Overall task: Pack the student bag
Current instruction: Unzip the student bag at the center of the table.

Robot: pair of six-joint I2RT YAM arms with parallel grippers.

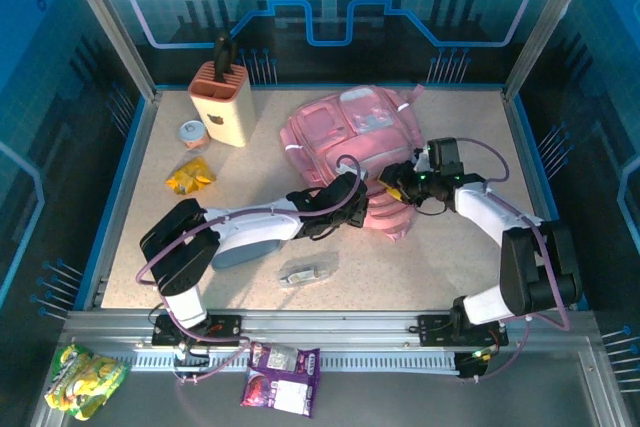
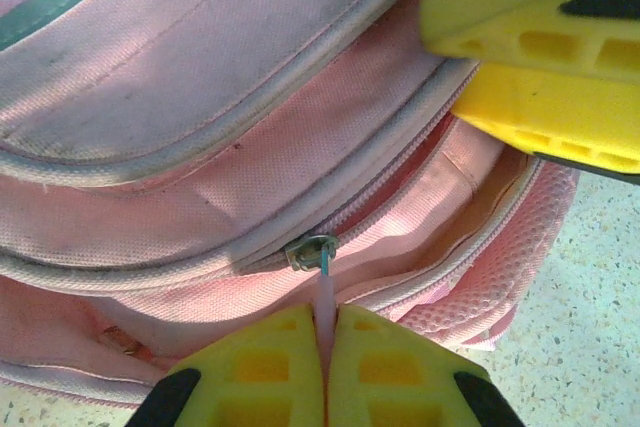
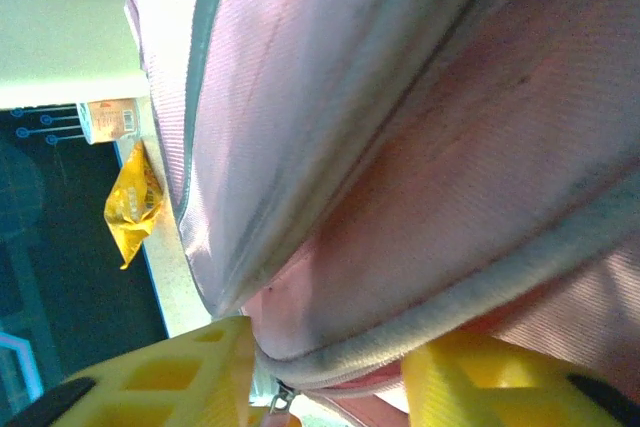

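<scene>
Where the left claw (image 2: 325, 319) meets the near edge of the student bag (image 1: 340, 132), its fingers are pressed together on the pale pink zipper pull (image 2: 324, 292), and the zip gapes open beside the slider. Right claw (image 3: 340, 347) just beyond, fingers spread to either side of a grey piped seam. Bag lies flat mid-worktop (image 1: 400, 267): pink fabric, scuffed and grubby, several zipped pockets, pale printed panel toward the far end.

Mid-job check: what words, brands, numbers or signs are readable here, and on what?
No words or numbers are legible.
Cream holder: dark apple-like mark, no lettering.
Purple packet, green packet, small tub: print too small or blurred.
Student bag, pale panel: print unreadable.
</scene>
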